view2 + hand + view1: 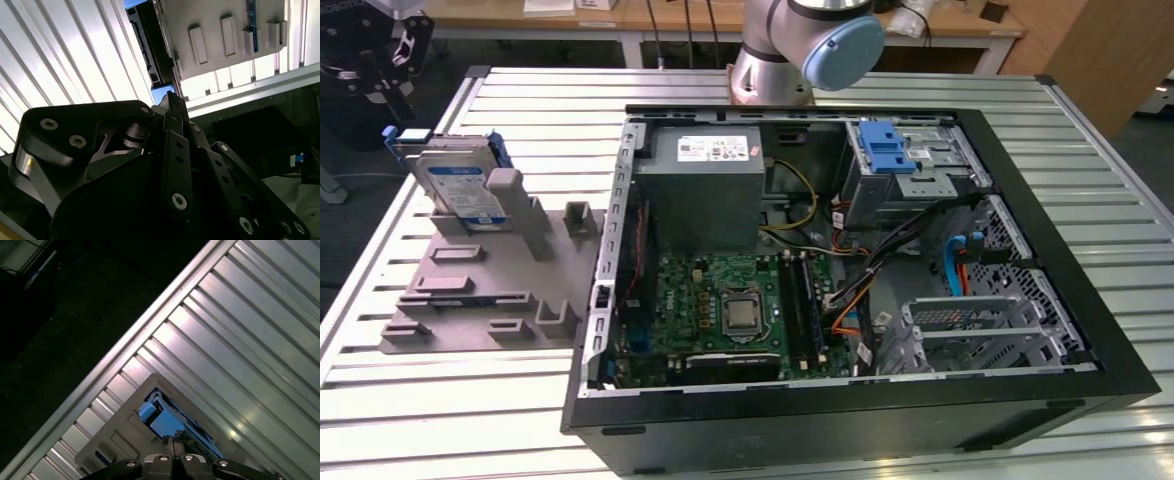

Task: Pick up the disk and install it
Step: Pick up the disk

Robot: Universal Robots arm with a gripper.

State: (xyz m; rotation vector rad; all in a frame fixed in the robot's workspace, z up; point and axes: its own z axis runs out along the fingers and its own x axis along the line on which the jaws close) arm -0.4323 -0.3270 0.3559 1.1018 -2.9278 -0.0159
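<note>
The disk, silver with a white-and-blue label and a blue carrier frame, stands upright on edge in a grey holder at the exterior view's left. My black gripper hangs just above and beyond the disk's top end, apart from it. In the first wrist view the fingertips sit pressed together, shut on nothing, with the disk's blue end right below them in the holder. In the second wrist view the disk appears edge-on past the gripper.
An open black computer case lies on the ribbed metal table, showing the motherboard, a grey power supply box, a blue latch on a metal cage and a silver drive cage. The arm's base stands behind it.
</note>
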